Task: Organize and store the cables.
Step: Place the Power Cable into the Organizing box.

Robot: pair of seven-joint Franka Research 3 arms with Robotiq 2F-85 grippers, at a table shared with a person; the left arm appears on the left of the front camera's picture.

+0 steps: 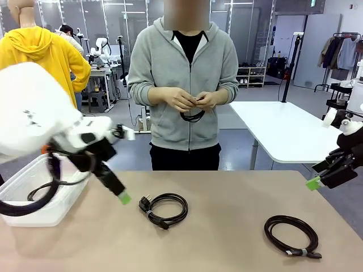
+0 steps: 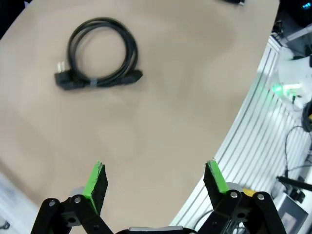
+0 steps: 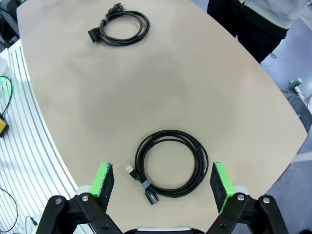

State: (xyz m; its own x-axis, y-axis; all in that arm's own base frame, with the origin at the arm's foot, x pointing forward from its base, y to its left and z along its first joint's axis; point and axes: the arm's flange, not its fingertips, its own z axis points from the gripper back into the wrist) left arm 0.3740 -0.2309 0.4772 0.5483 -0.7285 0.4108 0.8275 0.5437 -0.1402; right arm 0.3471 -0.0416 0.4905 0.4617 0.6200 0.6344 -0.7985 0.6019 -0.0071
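One power cable (image 1: 164, 209), one USB cable (image 1: 292, 237), tan table (image 1: 227, 192)

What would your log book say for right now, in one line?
left gripper: open, over bare table | right gripper: open, above USB cable | plug cable: on table | person's hands: holding third cable

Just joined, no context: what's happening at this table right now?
The person at the far side holds a coiled black cable in both hands. Two more lie on the table: a power cord near the middle, a tied cord to the right. Both grippers are open and empty; the left gripper hovers beside the clear bin, the right gripper is aimed at the tied cord.
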